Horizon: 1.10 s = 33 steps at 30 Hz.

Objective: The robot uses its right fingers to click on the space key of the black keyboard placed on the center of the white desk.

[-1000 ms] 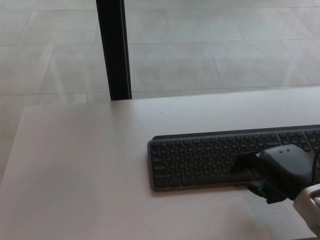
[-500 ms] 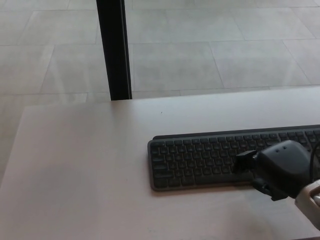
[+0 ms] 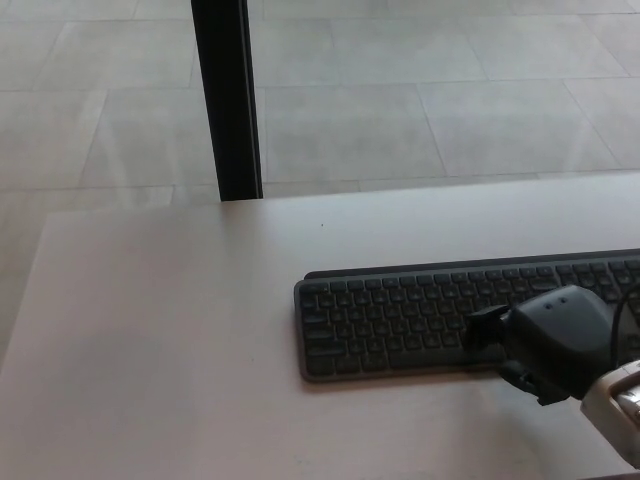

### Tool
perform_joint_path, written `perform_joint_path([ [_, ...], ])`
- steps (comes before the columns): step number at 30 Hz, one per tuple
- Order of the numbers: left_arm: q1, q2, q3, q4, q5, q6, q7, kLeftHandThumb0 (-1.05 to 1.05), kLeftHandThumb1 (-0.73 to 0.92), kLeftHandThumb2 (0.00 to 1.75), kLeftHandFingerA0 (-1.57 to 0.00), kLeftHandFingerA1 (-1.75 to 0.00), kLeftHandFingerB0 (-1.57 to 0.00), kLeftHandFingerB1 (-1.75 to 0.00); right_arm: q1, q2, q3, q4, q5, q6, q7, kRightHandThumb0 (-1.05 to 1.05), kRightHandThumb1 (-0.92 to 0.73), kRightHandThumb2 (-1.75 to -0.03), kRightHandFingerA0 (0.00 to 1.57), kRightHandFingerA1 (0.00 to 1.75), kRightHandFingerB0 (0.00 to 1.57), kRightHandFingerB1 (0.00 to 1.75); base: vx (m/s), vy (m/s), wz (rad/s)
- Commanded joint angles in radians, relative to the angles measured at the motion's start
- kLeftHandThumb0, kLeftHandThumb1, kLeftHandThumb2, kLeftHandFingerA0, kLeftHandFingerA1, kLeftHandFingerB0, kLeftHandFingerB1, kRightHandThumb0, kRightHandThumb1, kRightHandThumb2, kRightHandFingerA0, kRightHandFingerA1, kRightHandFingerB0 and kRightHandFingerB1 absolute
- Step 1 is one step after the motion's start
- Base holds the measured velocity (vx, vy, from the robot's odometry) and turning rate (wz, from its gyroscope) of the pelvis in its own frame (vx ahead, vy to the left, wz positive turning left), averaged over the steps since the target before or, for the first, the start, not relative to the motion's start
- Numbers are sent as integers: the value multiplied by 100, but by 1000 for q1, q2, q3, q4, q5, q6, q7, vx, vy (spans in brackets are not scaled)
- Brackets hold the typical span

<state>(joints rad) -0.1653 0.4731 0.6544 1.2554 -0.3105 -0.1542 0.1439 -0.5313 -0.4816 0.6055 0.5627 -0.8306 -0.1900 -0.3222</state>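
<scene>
A pale tiled floor (image 3: 400, 90) is filling the top of the head view, with a black vertical post (image 3: 228, 100) standing behind a wide white desk (image 3: 170, 330). A flat black keyboard (image 3: 400, 315) is lying on the desk, running off the right edge. The robot's black right hand (image 3: 545, 340) is covering its lower rows; I cannot tell how the fingers are standing
</scene>
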Motion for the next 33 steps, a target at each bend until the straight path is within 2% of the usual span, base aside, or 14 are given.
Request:
perform_joint_path([
  [1, 4, 14, -7, 4, -5, -27, 5, -46, 52, 60, -91, -156, -78, -62, -26, 9, -21, 33, -20, 13, 14, -20, -55, -64, 88, 170, 75, 61, 0, 0, 0],
  [2, 2, 13, -6, 3, -7, -23, 12, -50, 52, 58, -91, -141, -78, -61, -31, 13, -23, 34, -20, 24, 29, -23, -55, -61, 88, 165, 76, 61, 0, 0, 0],
  [3, 1, 13, -6, 4, -8, -21, 15, -50, 52, 58, -91, -141, -78, -61, -33, 14, -24, 35, -21, 28, 34, -23, -55, -61, 88, 165, 76, 61, 0, 0, 0],
  [4, -1, 14, -6, 4, -10, -19, 16, -48, 51, 59, -88, -149, -76, -61, -36, 16, -24, 39, -23, 25, 35, -25, -54, -62, 89, 161, 75, 61, 0, 0, 0],
  [6, -3, 15, -7, 5, -12, -19, 16, -52, 51, 59, -89, -148, -78, -60, -38, 17, -25, 43, -25, 22, 36, -24, -55, -61, 87, 161, 74, 61, 0, 0, 0],
  [7, -2, 16, -6, 8, -14, -21, 9, -49, 52, 61, -88, -161, -77, -62, -37, 15, -24, 46, -26, 14, 34, -22, -55, -61, 88, 163, 75, 61, 0, 0, 0],
  [9, -2, 15, -6, 9, -17, -23, 2, -49, 52, 61, -88, -161, -77, -62, -36, 15, -26, 47, -26, 5, 31, -22, -55, -61, 88, 163, 75, 61, 0, 0, 0],
  [10, -1, 14, -9, 6, -14, -24, 6, -47, 53, 56, -95, -165, -79, -60, -36, 20, -27, 57, -29, 5, 17, -23, -54, -61, 88, 163, 76, 62, 0, 0, 0],
  [22, -3, 12, -14, 2, -17, -23, 9, -47, 53, 60, -92, -159, -79, -62, -23, 25, -26, 38, -42, -12, 26, -25, -54, -61, 84, 155, 74, 61, 0, 0, 0],
  [26, -10, 10, -7, 5, -24, -27, 11, -47, 51, 59, -93, -167, -80, -63, -14, 26, -25, 18, -48, -7, 32, -24, -57, -62, 83, 158, 72, 59, 0, 0, 0],
  [27, -10, 11, -8, 9, -23, -31, 8, -46, 51, 60, -93, -156, -80, -63, -11, 25, -25, 8, -50, -3, 39, -24, -58, -61, 84, 162, 73, 59, 0, 0, 0],
  [31, -14, 16, -12, 9, -22, -25, 13, -48, 52, 60, -93, -158, -77, -62, -2, 27, -31, -8, -44, 0, 49, -22, -59, -61, 87, 167, 72, 59, 0, 0, 0],
  [32, -15, 16, -13, 7, -22, -24, 15, -46, 52, 59, -92, -152, -76, -61, -1, 26, -29, -15, -49, 11, 60, -29, -43, -89, 114, 130, 66, 71, 0, 0, 0],
  [33, -14, 17, -16, 4, -19, -24, 9, -47, 53, 60, -93, -158, -75, -62, 3, 22, -25, -15, -58, 16, 59, -26, -58, -63, 80, 155, 72, 59, 0, 0, 0],
])
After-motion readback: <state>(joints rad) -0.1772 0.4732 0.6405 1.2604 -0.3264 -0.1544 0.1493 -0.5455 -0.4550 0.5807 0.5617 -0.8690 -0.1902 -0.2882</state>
